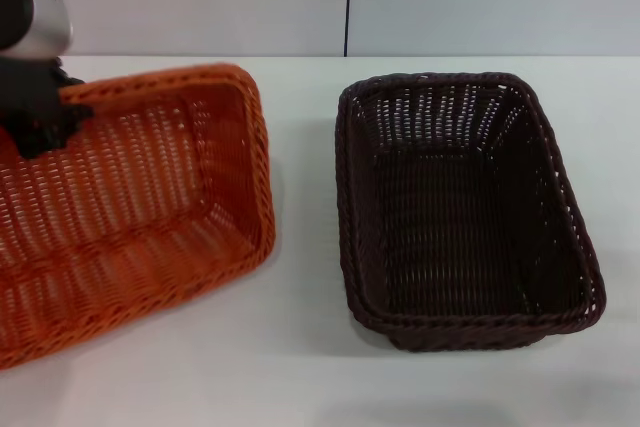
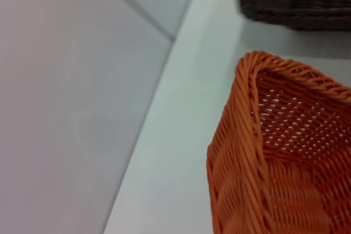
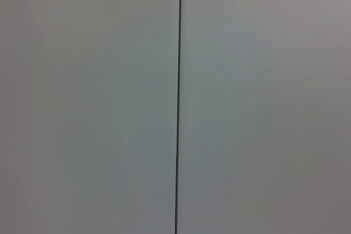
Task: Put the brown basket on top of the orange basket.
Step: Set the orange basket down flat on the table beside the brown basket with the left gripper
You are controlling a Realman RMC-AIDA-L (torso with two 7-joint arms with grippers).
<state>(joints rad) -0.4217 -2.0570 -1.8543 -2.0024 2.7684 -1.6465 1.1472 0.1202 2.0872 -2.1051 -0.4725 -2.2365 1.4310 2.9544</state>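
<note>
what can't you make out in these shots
- Left claw: in the head view it sits at the far rim of the orange basket; it grips the rim.
- Orange basket: its left part is cut off by the head view's edge.
- Right claw: in no view; the right wrist view shows only a wall.
- Brown basket: mostly cut off in the left wrist view.

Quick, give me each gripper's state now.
Left gripper: at the far rim of the tilted orange basket; shut on the rim.
Right gripper: not in view.
</note>
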